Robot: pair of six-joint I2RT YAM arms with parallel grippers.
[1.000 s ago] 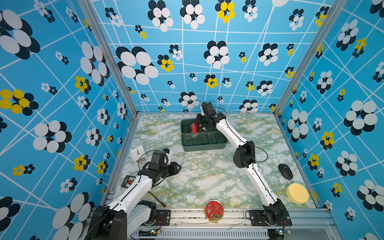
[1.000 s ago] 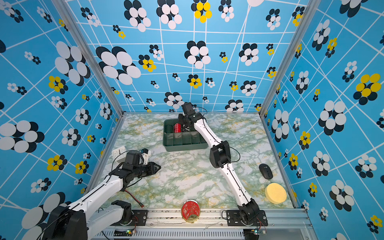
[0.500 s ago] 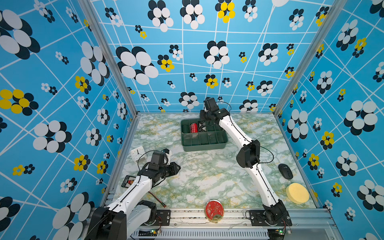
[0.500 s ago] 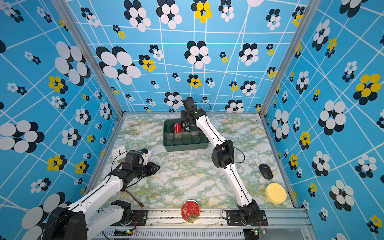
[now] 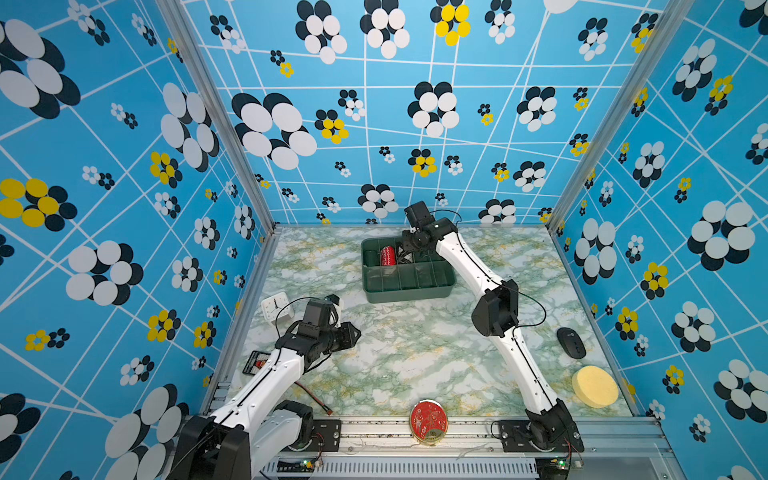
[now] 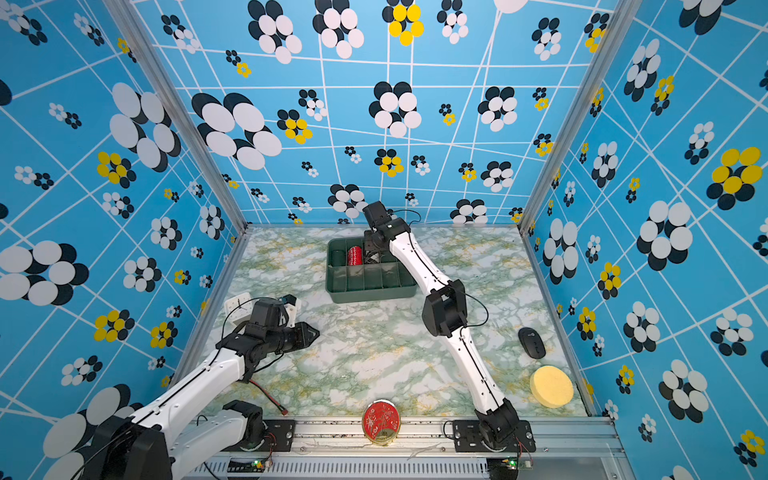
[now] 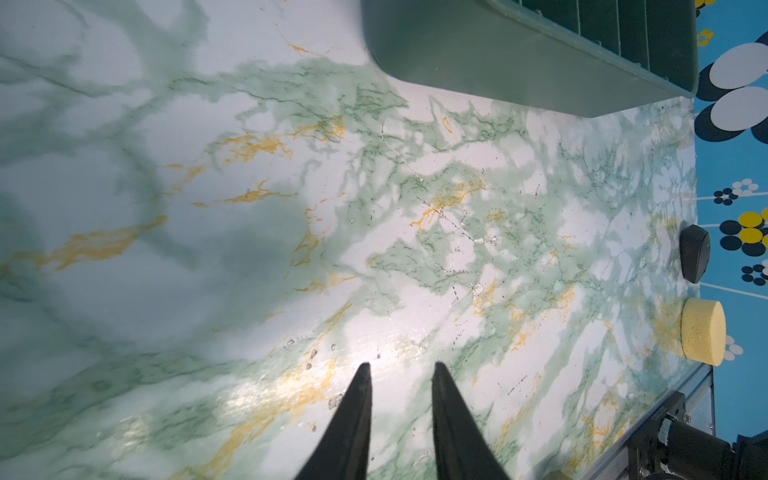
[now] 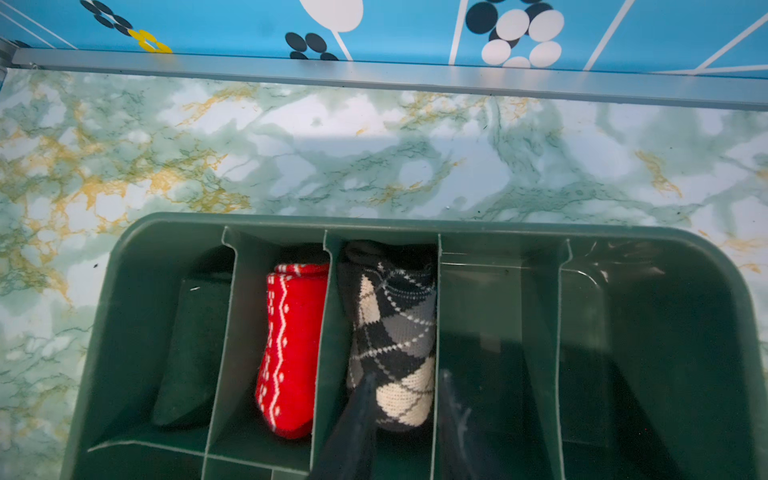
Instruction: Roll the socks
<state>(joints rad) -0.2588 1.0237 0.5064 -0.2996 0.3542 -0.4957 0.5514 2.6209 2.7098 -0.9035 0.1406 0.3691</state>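
Observation:
The socks (image 8: pixel 395 328) are a rolled black, grey and white argyle bundle standing in the third slot of the green divided tray (image 8: pixel 374 220). In both top views they show in the tray's back row (image 5: pixel 403 255) (image 6: pixel 372 257). My right gripper (image 8: pixel 407 374) hovers just above the roll's near end, open, with one finger (image 8: pixel 357 419) overlapping the roll's edge and the other over the neighbouring divider. My left gripper (image 7: pixel 401 365) is open a little over bare table (image 5: pixel 355 332), far from the tray, with nothing between its fingers.
A red roll with white marks (image 8: pixel 291 345) and a dark green roll (image 8: pixel 191 353) fill the slots beside the socks. A black mouse (image 5: pixel 570 343), a yellow sponge (image 5: pixel 594 386), a red round tin (image 5: pixel 429 420) and a white clock (image 5: pixel 276 307) lie around the table's edges.
My right wrist has lifted slightly and moved to the right over the tray. The socks stay in their slot. The left arm has barely moved.

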